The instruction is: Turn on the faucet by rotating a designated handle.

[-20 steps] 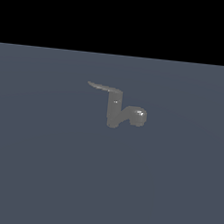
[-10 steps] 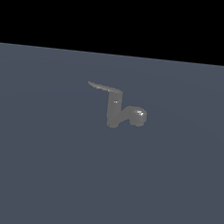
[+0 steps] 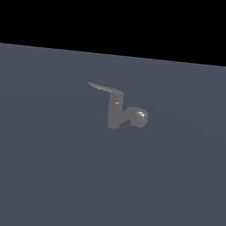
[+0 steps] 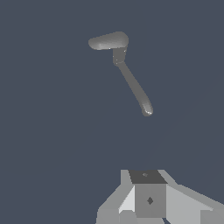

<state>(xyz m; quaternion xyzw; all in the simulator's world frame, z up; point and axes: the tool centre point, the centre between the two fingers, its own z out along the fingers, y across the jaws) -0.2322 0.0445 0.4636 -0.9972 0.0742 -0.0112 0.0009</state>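
Nothing has changed over the last second: faucet (image 3: pixel 116 113) sits frame centre, handle (image 3: pixel 105 88) pointing upper left, untouched. Gripper (image 4: pixel 148 199) well apart; finger spread cannot be told.

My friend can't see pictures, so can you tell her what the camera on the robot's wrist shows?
A small grey faucet sits alone on a plain dark blue-grey surface, seen from above. Its thin handle stretches out from the body toward the camera, and the rounded spout points off sideways. Part of the robot's grey gripper shows at the picture's edge, well short of the handle.
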